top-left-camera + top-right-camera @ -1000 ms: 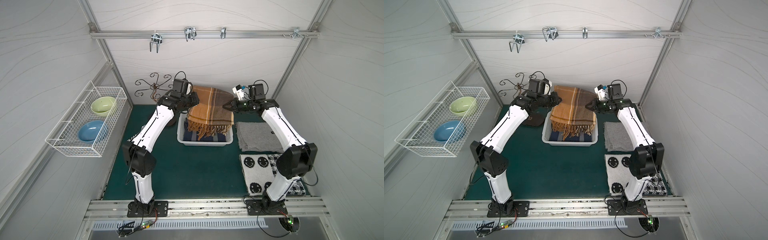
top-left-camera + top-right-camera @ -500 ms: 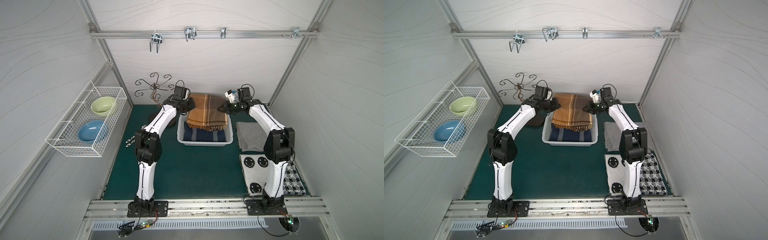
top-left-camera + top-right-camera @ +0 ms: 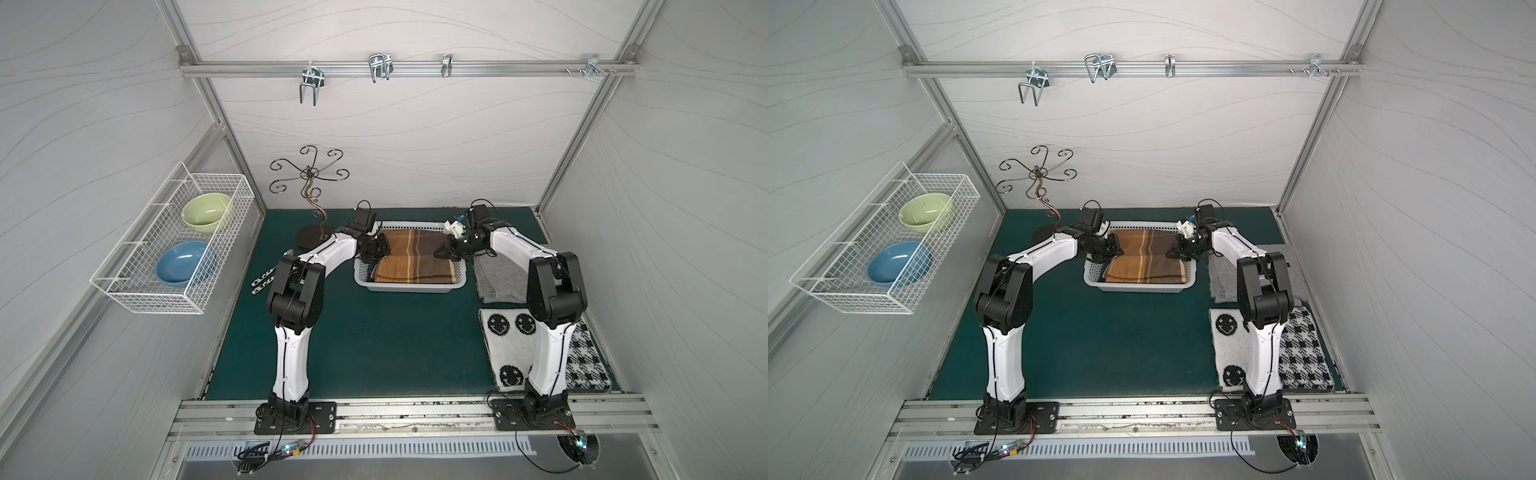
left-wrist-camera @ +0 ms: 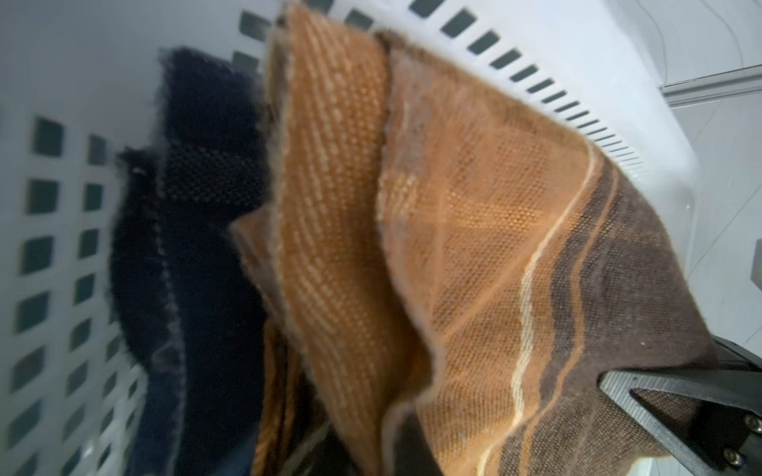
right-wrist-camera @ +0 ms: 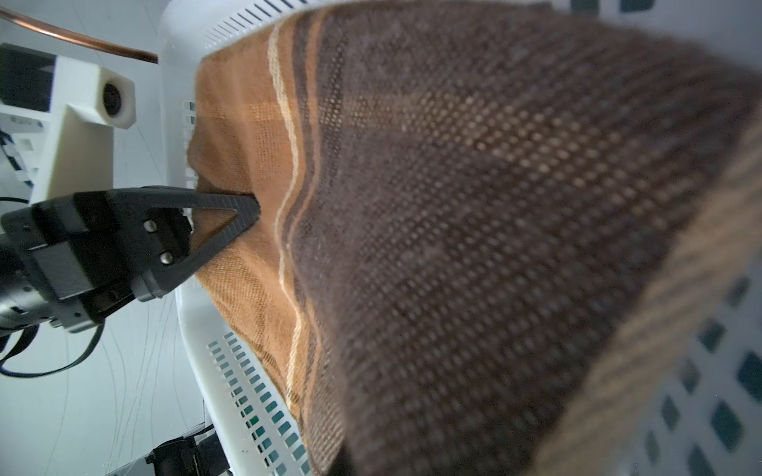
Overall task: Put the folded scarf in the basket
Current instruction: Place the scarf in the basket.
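Note:
The folded scarf, brown and orange plaid, lies spread in the white perforated basket at the back middle, seen in both top views. It covers a dark navy cloth lying in the basket. My left gripper is shut on the scarf's left edge, just inside the basket wall. My right gripper is shut on the right edge. In the right wrist view the left gripper pinches the orange cloth. Each wrist's own fingertips are hidden by fabric.
A grey folded cloth lies right of the basket; a smiley-face mat and a checked cloth lie nearer the front. A metal scroll stand rises behind the left arm. A wire rack with bowls hangs on the left wall.
Both arms have come down and toward the front with the scarf. It hung draped above the basket's front and now lies flat inside, covering the navy cloth.

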{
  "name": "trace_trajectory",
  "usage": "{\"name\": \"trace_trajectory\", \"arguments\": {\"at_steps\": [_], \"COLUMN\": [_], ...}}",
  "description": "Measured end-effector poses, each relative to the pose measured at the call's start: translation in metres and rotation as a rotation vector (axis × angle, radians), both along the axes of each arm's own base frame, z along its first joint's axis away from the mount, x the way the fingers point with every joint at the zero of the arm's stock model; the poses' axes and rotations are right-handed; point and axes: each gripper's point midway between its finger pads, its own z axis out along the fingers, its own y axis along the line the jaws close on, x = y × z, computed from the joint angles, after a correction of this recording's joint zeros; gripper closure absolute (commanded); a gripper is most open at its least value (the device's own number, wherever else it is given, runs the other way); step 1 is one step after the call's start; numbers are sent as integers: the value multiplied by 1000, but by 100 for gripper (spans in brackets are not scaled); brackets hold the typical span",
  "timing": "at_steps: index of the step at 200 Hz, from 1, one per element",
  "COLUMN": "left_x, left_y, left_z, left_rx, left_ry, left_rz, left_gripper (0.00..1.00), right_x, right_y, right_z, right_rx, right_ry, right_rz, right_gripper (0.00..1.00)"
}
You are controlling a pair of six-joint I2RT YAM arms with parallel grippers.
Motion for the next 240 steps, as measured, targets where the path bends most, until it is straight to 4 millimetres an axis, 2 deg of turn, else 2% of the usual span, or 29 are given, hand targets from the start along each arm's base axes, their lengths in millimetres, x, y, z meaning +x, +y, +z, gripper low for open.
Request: {"name": "trace_trajectory", "arguments": {"at_steps": [15, 40, 52, 73, 92, 103, 117, 162, 167, 171, 176, 219, 240], "left_x": [-1, -3, -3, -3, -4, -4, -5, -11, -12, -12, -12, -17, -20], "left_y": [1, 6, 7, 6, 6, 7, 8, 12, 12, 12, 13, 18, 22], "left_z": [0, -3, -4, -5, -5, -5, -6, -1, 1, 2, 4, 14, 20], "left_rx": [7, 35, 50, 63, 72, 75, 81, 91, 92, 92, 93, 113, 138], "left_ry": [-2, 4, 2, -5, -3, -5, -6, -10, -11, -12, -14, -20, -25], "left_rz": [1, 5, 6, -1, -2, 0, 0, 8, 7, 8, 8, 12, 7], "left_gripper": [100, 100, 100, 95, 92, 89, 79, 68, 68, 67, 67, 65, 64], "right_x": [-1, -4, -4, -3, -3, -3, -3, -6, -6, -7, -8, -11, -7], "right_y": [3, 5, 5, 0, -3, -5, -5, -9, -10, -12, -13, -32, -39], "right_z": [-1, -3, -5, -7, -9, -9, -9, -7, -5, -4, -1, 40, 52], "right_rx": [-50, -100, -107, -120, -132, -132, -130, -135, -139, -143, -146, -201, -240], "right_ry": [-25, -36, -32, -28, -26, -14, -13, -12, -15, -16, -14, -96, -131], "right_rz": [16, 35, 36, 28, 22, 13, 10, 2, -1, -3, -10, -54, -65], "right_gripper": [100, 94, 85, 79, 63, 62, 61, 58, 56, 44, 40, 42, 45]}}
